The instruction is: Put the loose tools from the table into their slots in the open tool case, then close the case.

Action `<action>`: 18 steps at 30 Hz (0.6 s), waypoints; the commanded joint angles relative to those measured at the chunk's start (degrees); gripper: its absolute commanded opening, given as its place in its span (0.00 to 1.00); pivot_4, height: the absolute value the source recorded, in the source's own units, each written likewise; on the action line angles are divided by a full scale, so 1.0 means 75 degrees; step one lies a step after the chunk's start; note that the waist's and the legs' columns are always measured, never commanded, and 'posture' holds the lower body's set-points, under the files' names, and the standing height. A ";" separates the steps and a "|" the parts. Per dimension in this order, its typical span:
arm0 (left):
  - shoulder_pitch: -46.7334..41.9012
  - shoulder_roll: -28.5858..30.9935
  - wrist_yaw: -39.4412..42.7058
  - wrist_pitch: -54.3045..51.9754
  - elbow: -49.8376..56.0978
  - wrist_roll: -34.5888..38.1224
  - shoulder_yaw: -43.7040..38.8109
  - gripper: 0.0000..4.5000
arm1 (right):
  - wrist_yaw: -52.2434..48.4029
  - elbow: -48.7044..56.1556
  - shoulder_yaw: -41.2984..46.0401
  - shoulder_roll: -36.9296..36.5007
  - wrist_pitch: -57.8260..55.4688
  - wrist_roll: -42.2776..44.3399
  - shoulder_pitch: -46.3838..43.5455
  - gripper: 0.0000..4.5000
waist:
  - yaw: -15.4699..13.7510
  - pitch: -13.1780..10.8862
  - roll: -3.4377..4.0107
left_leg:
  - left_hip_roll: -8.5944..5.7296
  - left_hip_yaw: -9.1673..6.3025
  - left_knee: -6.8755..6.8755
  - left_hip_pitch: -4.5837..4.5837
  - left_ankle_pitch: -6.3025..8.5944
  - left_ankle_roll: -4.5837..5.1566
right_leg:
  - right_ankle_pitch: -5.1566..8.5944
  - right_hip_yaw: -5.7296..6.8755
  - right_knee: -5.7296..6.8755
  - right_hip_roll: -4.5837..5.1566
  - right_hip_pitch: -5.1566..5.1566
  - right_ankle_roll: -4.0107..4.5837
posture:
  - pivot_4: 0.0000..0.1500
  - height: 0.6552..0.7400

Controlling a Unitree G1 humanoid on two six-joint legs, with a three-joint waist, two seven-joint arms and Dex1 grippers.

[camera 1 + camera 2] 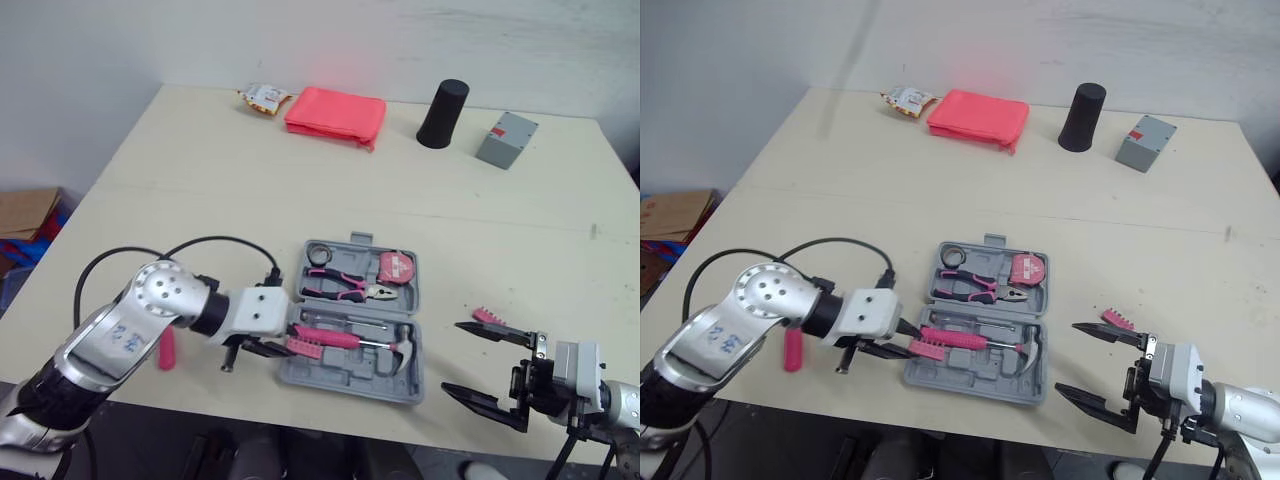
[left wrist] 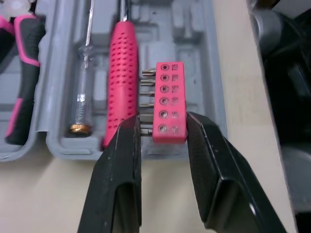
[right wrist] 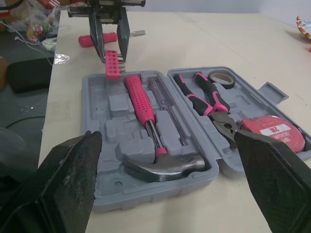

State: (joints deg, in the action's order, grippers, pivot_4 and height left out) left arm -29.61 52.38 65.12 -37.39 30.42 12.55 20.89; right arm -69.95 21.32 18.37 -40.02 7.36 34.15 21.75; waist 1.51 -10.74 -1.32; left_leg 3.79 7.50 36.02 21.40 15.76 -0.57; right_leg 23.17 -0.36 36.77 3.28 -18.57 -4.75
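The grey tool case lies open near the table's front edge. In it are a pink-handled hammer, pliers, a tape measure, a tape roll and a clear screwdriver. My left gripper is shut on a pink bit holder, which sits over the case's near-left corner beside the hammer handle. A pink-handled screwdriver lies on the table left of the case. A second pink bit holder lies right of the case. My right gripper is open and holds nothing, right of the case at the front edge.
Along the table's far side are a pink pouch, a snack packet, a black cylinder and a small grey box. A black cable loops over my left arm. A cardboard box sits on the floor at left.
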 commanded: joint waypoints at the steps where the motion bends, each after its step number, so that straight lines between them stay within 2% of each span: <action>1: -0.0206 0.0089 0.0093 -0.0448 0.0398 -0.0224 0.0407 0.15 | 0.0062 0.0327 0.0126 0.0013 0.0020 0.0112 0.0080 1.00 | 0.0020 0.0000 0.0000 | 0.0000 0.0002 0.0000 -0.0001 0.0000 0.0000 | 0.0000 -0.0002 0.0001 0.0000 0.0000 0.0000 | 1.00 1.00; 8: -0.0236 0.0322 0.0137 -0.0547 0.0341 -0.0531 0.0619 0.15 | 0.0227 0.0449 0.0192 0.0008 0.0006 0.0091 0.0219 1.00 | -0.0002 0.0000 0.0000 | 0.0005 -0.0002 -0.0001 0.0000 -0.0006 -0.0009 | 0.0002 -0.0004 0.0001 -0.0006 -0.0003 0.0002 | 1.00 1.00; 18: -0.0367 -0.0207 -0.0115 -0.0751 0.0138 -0.1026 0.1058 0.15 | 0.0507 0.0687 0.0128 -0.0069 -0.0217 0.0107 0.0068 1.00 | -0.0002 0.0000 0.0000 | 0.0003 -0.0003 0.0004 0.0001 -0.0006 -0.0005 | 0.0001 -0.0003 0.0004 -0.0002 -0.0001 0.0002 | 1.00 1.00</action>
State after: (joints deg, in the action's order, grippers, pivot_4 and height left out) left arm -31.44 51.09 64.49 -42.60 30.98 5.61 28.29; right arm -66.63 24.12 18.39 -40.02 5.99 34.11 22.63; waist 1.50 -10.74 -1.32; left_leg 3.81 7.48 36.04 21.40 15.71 -0.61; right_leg 23.18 -0.39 36.81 3.26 -18.59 -4.73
